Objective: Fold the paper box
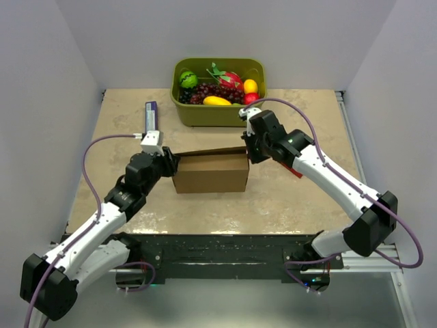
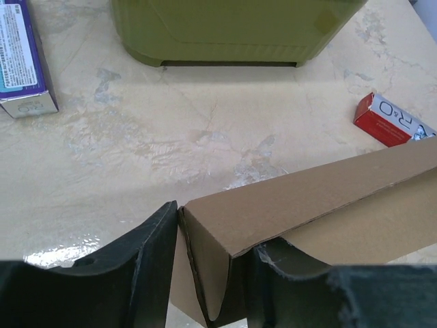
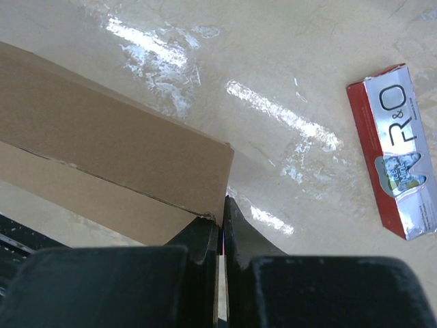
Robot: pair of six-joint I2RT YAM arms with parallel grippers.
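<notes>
The paper box [image 1: 210, 172] is plain brown cardboard, standing mid-table as a shallow rectangular shape with its back wall raised. My left gripper [image 1: 171, 164] is at its left end. In the left wrist view the left gripper [image 2: 213, 273] is closing on the folded end wall of the box [image 2: 300, 198], one finger outside and one inside. My right gripper [image 1: 247, 152] is at the box's right end. In the right wrist view the right gripper [image 3: 222, 229] is pinched nearly together on the thin edge of the box's corner [image 3: 116, 143].
An olive-green tub [image 1: 212, 115] of fruit stands just behind the box and fills the top of the left wrist view [image 2: 232, 31]. A purple carton [image 1: 151, 116] lies back left. A red carton [image 3: 396, 150] lies right of the box, under my right arm.
</notes>
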